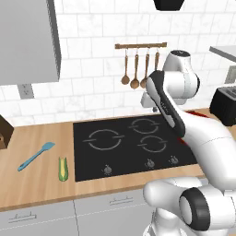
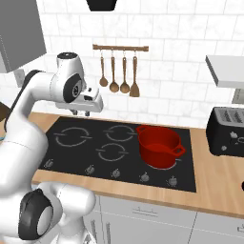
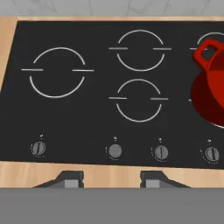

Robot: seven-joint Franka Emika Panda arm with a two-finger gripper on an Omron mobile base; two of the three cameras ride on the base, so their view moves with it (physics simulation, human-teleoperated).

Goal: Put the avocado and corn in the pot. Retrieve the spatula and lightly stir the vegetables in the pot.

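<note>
The red pot (image 2: 159,145) stands on the right side of the black cooktop (image 2: 95,143); its left handle and wall show at the right edge of the hand view as the pot (image 3: 210,87). On the wooden counter left of the cooktop lie the light-blue spatula (image 1: 36,156) and, beside it, the corn (image 1: 62,168). The avocado is out of view. My gripper (image 3: 111,179) is open with nothing between its fingertips (image 3: 70,177). It hangs above the middle of the cooktop, left of the pot, seen as the gripper (image 2: 80,113) and the gripper (image 1: 153,109).
Brown wooden spoons and a turner hang on a wall rail (image 2: 119,71) behind the cooktop. A dark toaster (image 2: 228,131) sits on the counter at the right. Several knobs (image 3: 114,151) line the cooktop's front edge. A brown object (image 1: 4,131) stands at the far left.
</note>
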